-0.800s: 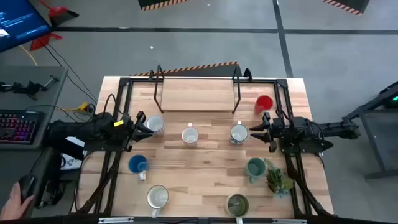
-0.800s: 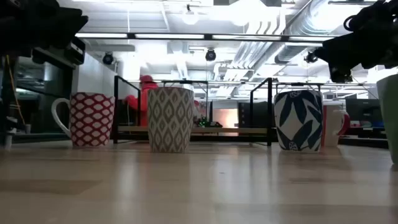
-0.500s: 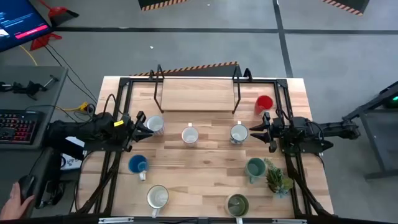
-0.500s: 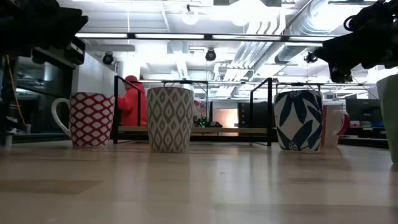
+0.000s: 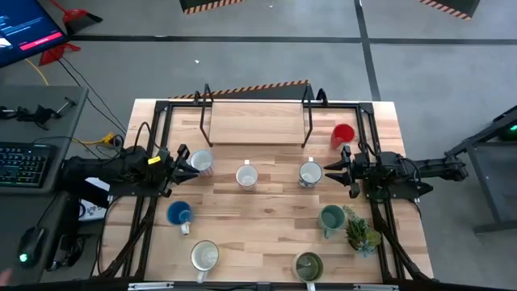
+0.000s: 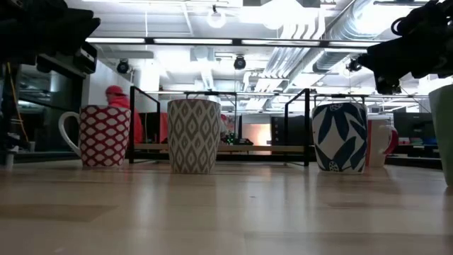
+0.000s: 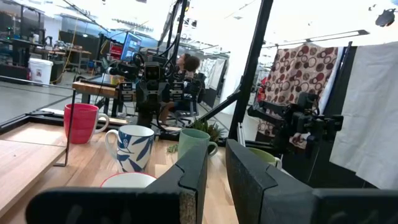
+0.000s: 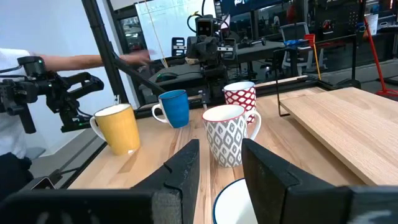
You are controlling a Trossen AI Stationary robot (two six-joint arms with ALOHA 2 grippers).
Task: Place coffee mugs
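Eight mugs stand upright on their bases on the wooden table. A middle row holds the red-patterned mug [image 5: 202, 162], the grey-patterned mug [image 5: 246, 175] and the blue-leaf mug [image 5: 310, 172]. The red mug [image 5: 343, 135] is at the far right. Nearer me are the blue mug [image 5: 179, 214], teal mug [image 5: 331, 217], cream mug [image 5: 205, 256] and olive mug [image 5: 308, 264]. My left gripper [image 5: 187, 166] hovers nearly closed just left of the red-patterned mug, whose rim [image 7: 127, 180] shows under its fingers. My right gripper [image 5: 331, 171] hovers open just right of the blue-leaf mug, rim [image 8: 233, 200] below.
A raised wooden shelf [image 5: 257, 121] on black legs stands at the far edge. A spiky potted plant [image 5: 361, 230] sits beside the teal mug. Black frame bars [image 5: 153, 202] run along both sides of the table. Bare wood lies between the rows of mugs.
Neither arm nor any mug has moved. In the room behind the table, a person in red has walked toward the left.
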